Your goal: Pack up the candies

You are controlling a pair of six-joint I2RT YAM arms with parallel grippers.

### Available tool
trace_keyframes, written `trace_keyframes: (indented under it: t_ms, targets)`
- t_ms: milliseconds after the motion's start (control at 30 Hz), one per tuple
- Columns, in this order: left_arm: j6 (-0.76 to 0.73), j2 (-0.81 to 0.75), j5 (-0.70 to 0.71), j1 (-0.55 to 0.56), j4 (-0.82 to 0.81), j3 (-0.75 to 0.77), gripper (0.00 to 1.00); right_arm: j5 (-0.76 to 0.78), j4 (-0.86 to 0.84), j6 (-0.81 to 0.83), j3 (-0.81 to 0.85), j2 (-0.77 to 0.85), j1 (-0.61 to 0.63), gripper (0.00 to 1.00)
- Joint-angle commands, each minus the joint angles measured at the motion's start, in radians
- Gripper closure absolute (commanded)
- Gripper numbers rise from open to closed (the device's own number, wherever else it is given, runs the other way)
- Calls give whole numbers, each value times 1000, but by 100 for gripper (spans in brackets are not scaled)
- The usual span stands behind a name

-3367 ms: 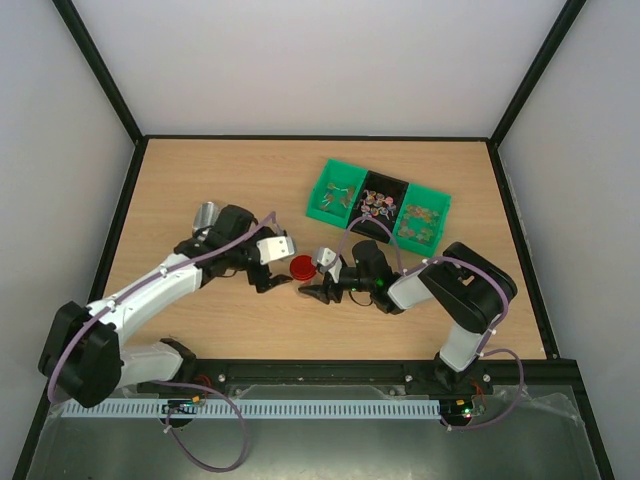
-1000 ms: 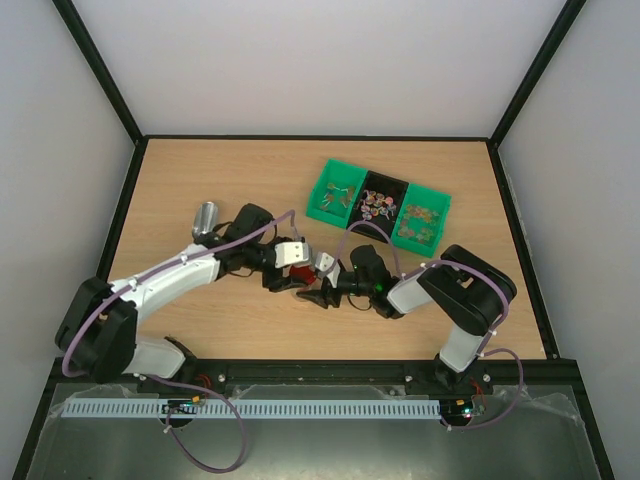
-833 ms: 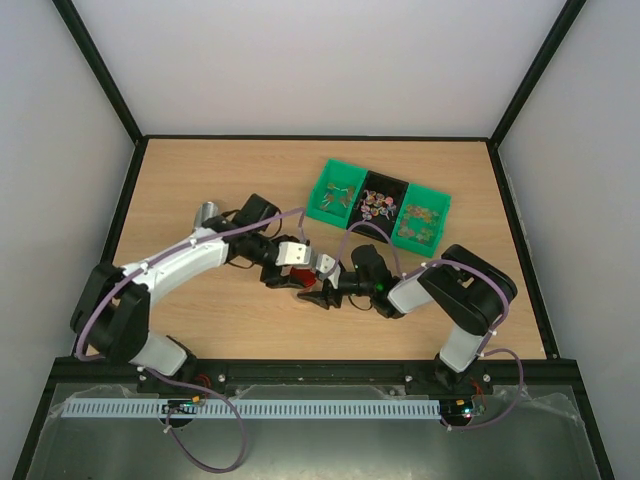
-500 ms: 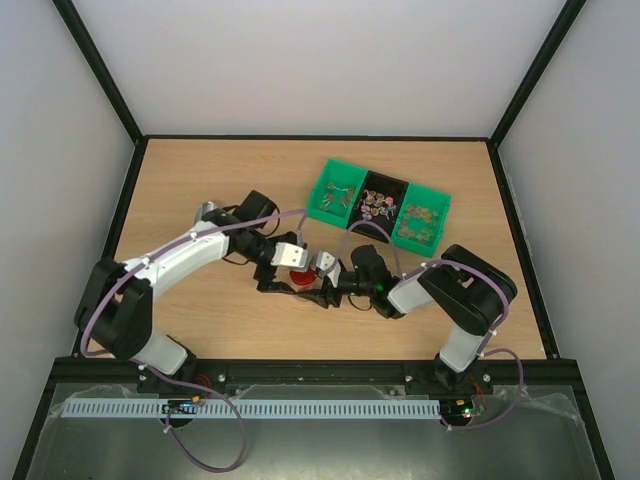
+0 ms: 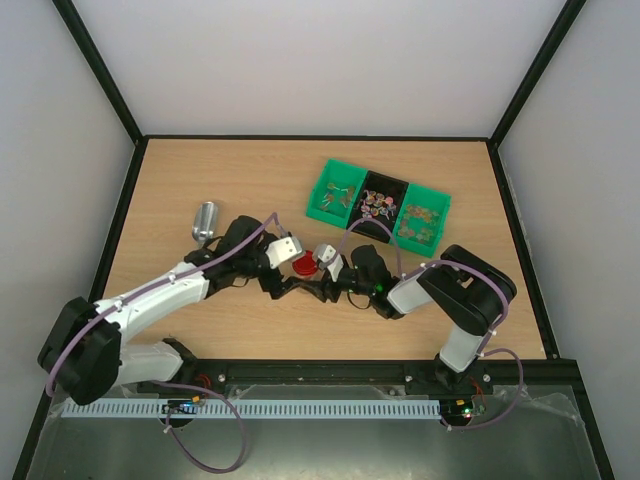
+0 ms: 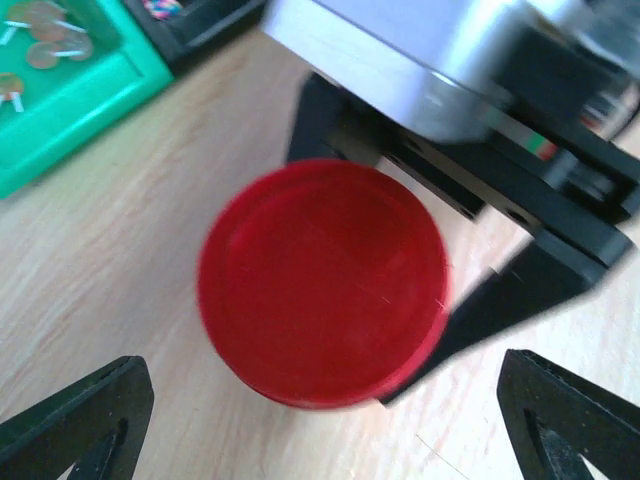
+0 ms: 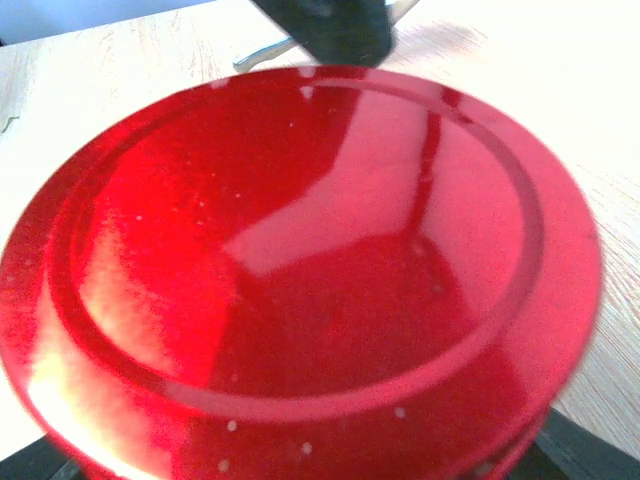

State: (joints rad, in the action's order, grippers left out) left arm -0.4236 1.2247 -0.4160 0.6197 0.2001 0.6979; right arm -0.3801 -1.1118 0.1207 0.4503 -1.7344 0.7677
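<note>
The candies (image 5: pixel 378 205) lie heaped in the black middle bin of a tray at the back right. They also show as a colourful sliver (image 6: pixel 165 7) at the top edge of the left wrist view. A red round lid (image 5: pixel 304 264) sits mid-table, and my right gripper (image 5: pixel 312 274) is shut on it, one black finger (image 6: pixel 325 115) on each side. The lid (image 7: pixel 290 260) fills the right wrist view, above my right gripper (image 7: pixel 300 462). My left gripper (image 5: pixel 288 280) hangs just left of the lid (image 6: pixel 322 280). In its own view my left gripper (image 6: pixel 320 440) is wide open and holds nothing.
Green bins (image 5: pixel 333 197) with flat round sweets flank the black one; a corner of one green bin (image 6: pixel 70 90) shows in the left wrist view. A silver metal scoop (image 5: pixel 204 220) lies on the wooden table (image 5: pixel 200 170) to the left, beside the left arm.
My left gripper has opened wide and drawn back to the left, off the red lid. The right gripper has kept its grip on the lid and hardly moved.
</note>
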Motion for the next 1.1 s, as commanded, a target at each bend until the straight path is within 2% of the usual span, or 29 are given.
trace_keyframes:
  t_ms: [0, 200, 433, 533, 700, 833, 1000, 1067]
  targets:
    - [226, 32, 121, 27, -199, -18, 3, 47, -20, -19, 3, -16, 13, 70]
    - [247, 51, 88, 57, -285, -29, 7, 62, -15, -24, 5, -17, 15, 70]
    - [275, 104, 87, 64, -311, -17, 11, 65, -14, -27, 8, -17, 17, 70]
    - [263, 105, 83, 63, -309, -18, 18, 64, -14, -29, 5, -16, 16, 70]
    - [230, 92, 58, 63, -306, -21, 35, 45, -16, -18, 3, -14, 17, 70]
    - [129, 77, -12, 59, -261, -21, 43, -1, -17, 4, -2, -10, 17, 70]
    - [-23, 78, -141, 8, -148, -1, 46, -79, -8, 51, -12, 8, 14, 70]
    - [-127, 86, -212, -14, -67, 19, 46, -125, 12, 79, -14, 12, 12, 70]
